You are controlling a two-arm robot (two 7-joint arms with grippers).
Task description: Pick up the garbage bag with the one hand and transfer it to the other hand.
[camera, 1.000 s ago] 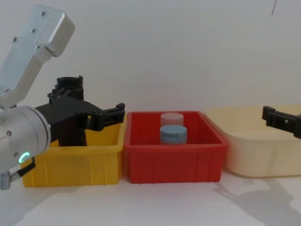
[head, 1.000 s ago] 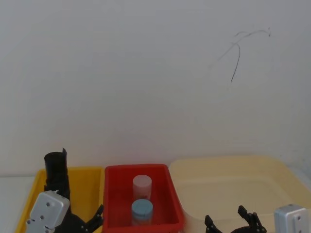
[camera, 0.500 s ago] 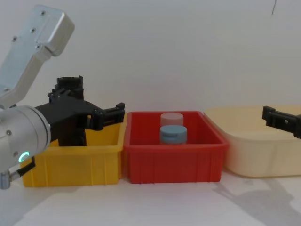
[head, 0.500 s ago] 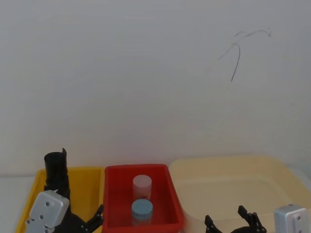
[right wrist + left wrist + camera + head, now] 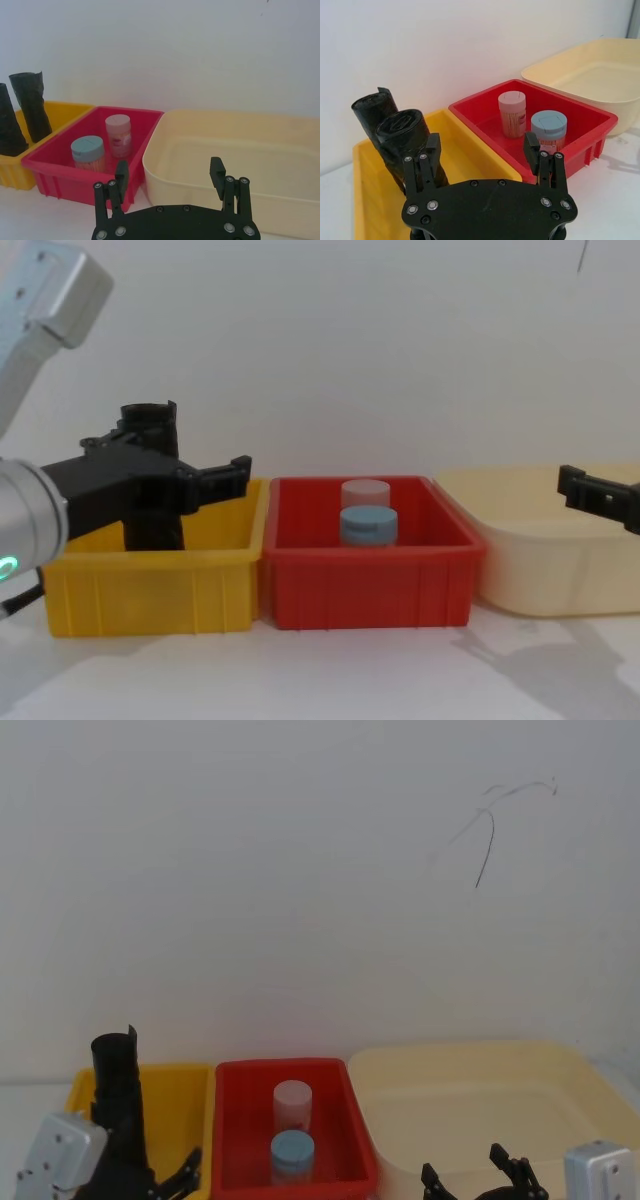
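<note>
Two black garbage bag rolls stand upright in the yellow bin [image 5: 470,165]: the nearer roll [image 5: 400,137] and the farther roll [image 5: 370,107]. In the head view a roll [image 5: 115,1085] rises from the bin's back left. My left gripper [image 5: 481,149] is open over the yellow bin. One of its fingers [image 5: 431,152] stands just in front of the nearer roll, and nothing is between the fingers. The chest view shows this gripper [image 5: 185,478] partly covering the rolls [image 5: 150,530]. My right gripper [image 5: 169,172] hovers open and empty before the cream tub [image 5: 280,195].
A red bin [image 5: 365,590] in the middle holds a pink-lidded jar [image 5: 365,490] and a blue-lidded jar [image 5: 368,525]. The cream tub [image 5: 540,570] stands at the right. A white wall rises close behind the bins.
My left arm has shifted to the left, bringing the open gripper closer to the rolls in the yellow bin. The right gripper and the bins have not moved.
</note>
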